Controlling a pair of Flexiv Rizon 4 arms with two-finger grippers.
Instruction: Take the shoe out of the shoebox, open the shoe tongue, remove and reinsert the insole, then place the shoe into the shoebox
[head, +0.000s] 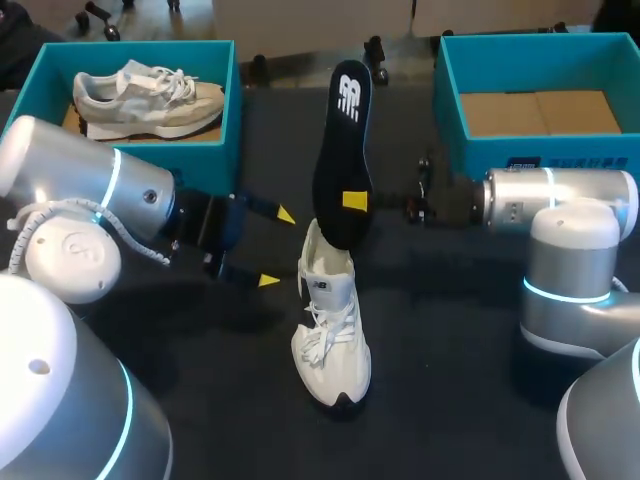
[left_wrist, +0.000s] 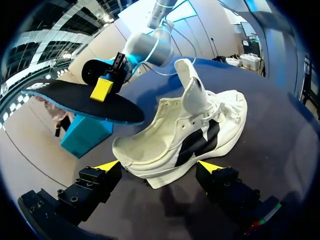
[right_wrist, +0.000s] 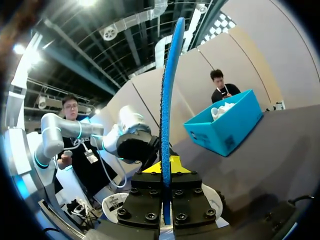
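From where I stand, the white shoe (head: 332, 345) is out on the dark table (head: 470, 380), roughly in the middle, with its toe towards the near edge. Its tongue (left_wrist: 192, 87) is pulled up and the opening is wide. The black insole (head: 342, 140) is out of it. The right gripper (head: 354, 200) has its fingers pressed together on the insole's two faces and holds it in the air, the insole's near end just above the heel opening. I cannot tell whether it touches the shoe.

The left gripper (head: 277, 247) sits just left of the shoe with its fingers spread and nothing between them.

So I judge that taking the shoe out, opening the tongue and pulling the insole are done. The insole has yet to go back in, and the shoe has yet to be boxed. The teal box at far right (head: 450, 100) shows only cardboard. The teal box at far left (head: 225, 100) holds another shoe (head: 145, 95).
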